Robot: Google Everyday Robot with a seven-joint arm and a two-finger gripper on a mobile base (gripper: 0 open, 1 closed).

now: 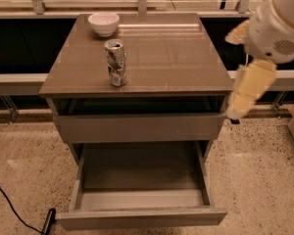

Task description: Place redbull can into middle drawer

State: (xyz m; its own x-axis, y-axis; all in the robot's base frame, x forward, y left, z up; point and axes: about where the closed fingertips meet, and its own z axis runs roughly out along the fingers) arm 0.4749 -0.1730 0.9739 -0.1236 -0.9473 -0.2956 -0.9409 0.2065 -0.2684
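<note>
The redbull can [116, 62], slim and silver with blue-grey patches, stands upright on the left part of the grey cabinet top [171, 58]. The middle drawer [137, 217] is pulled far out below, with nothing inside it. The top drawer [137, 128] above it stands slightly out. My arm hangs at the right of the cabinet, white and cream. My gripper [232, 117] is at its lower end, by the top drawer's right corner, well to the right of the can and holding nothing I can see.
A white bowl [104, 23] sits at the back left of the cabinet top, behind the can. A low ledge with metal rails runs behind the cabinet. A black cable [14, 214] lies on the speckled floor at the lower left.
</note>
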